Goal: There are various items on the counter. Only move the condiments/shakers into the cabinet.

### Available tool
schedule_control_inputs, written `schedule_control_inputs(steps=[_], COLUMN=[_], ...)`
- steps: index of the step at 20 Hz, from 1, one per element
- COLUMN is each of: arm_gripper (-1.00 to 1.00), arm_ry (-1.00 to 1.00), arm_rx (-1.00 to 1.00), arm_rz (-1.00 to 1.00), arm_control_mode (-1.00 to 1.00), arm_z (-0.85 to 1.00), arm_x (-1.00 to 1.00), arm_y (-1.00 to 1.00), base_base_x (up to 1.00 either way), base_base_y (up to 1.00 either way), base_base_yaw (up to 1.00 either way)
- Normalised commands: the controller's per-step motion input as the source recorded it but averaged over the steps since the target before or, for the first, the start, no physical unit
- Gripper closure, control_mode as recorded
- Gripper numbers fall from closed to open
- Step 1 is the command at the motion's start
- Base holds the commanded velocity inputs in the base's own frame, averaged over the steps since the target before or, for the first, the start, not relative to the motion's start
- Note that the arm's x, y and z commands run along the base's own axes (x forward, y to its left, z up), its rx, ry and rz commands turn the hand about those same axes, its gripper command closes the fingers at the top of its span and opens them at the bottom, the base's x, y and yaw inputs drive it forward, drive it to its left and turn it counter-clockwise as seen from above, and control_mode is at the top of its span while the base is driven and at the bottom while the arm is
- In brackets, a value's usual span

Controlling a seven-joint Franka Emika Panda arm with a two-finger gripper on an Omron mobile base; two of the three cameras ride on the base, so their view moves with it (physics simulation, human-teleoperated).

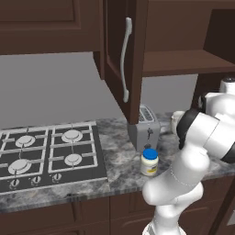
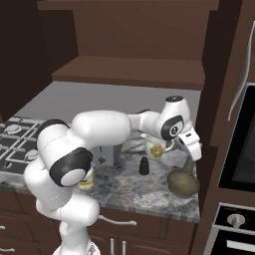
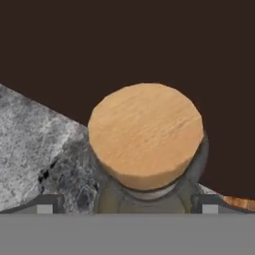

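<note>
Hand view: bottle point(image 3: 145, 144) cork dead centre, fingers point(image 3: 127, 204) spread wide at bottom corners, gripping nothing. Right base view adds black shaker point(image 2: 144, 166) and mug point(image 2: 157, 147) mid-frame; left base view has jar point(image 1: 149, 161) on counter point(image 1: 114, 151) by toaster point(image 1: 145, 127).

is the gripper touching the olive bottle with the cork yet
Apart. In the hand view the finger tips stand wide on either side of the bottle, gaps showing beside its neck. The gripper is open above it.

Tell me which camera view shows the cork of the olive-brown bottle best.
The hand view: the cork is seen large from directly above. In the right base view the bottle shows its round body, with the open gripper over its neck.
</note>
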Motion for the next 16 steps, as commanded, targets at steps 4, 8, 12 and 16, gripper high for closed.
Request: schedule_control_inputs(steps=[4, 8, 12, 16], arm_gripper=[-1.0, -1.0, -1.0, -1.0], arm_ry=[-0.11, -0.12, -0.1, -0.13], arm_rx=[0.0, 0.0, 0.0, -0.09], arm_rz=[0.16, 0.19, 0.18, 0.17], arm_control_mode=[-1.0, -1.0, -1.0, -1.0], arm_z=[-0.28, -0.34, -0.33, -0.48], arm_x=[0.01, 0.1, 0.21, 0.16], arm_y=[-0.1, -0.13, -0.19, -0.2], base_base_x=[0.0, 0.0, 0.0, 0.0], base_base_y=[0.0, 0.0, 0.0, 0.0], base_base_yaw=[0.0, 0.0, 0.0, 0.0])
